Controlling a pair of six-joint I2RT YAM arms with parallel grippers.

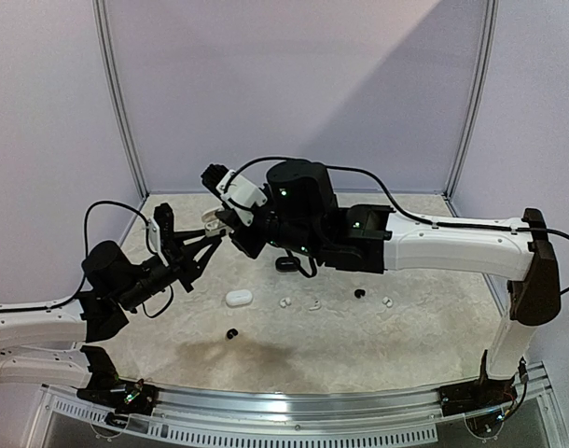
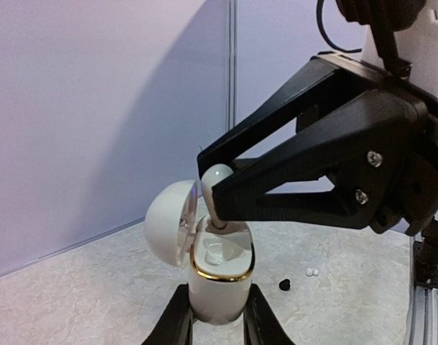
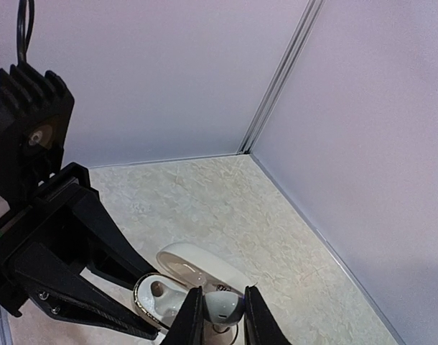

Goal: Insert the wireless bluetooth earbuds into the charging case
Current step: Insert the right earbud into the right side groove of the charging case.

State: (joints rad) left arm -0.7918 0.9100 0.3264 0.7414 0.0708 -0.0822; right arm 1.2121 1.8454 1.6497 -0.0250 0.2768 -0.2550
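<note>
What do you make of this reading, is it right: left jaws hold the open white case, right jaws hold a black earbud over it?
Wrong in one respect: the earbud in the right jaws is white, not black, as the left wrist view shows. The left jaws do hold the open white case beneath it.

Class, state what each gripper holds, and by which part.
The left gripper holds the open charging case by its lower body; the right gripper holds a white earbud by its rounded head.
</note>
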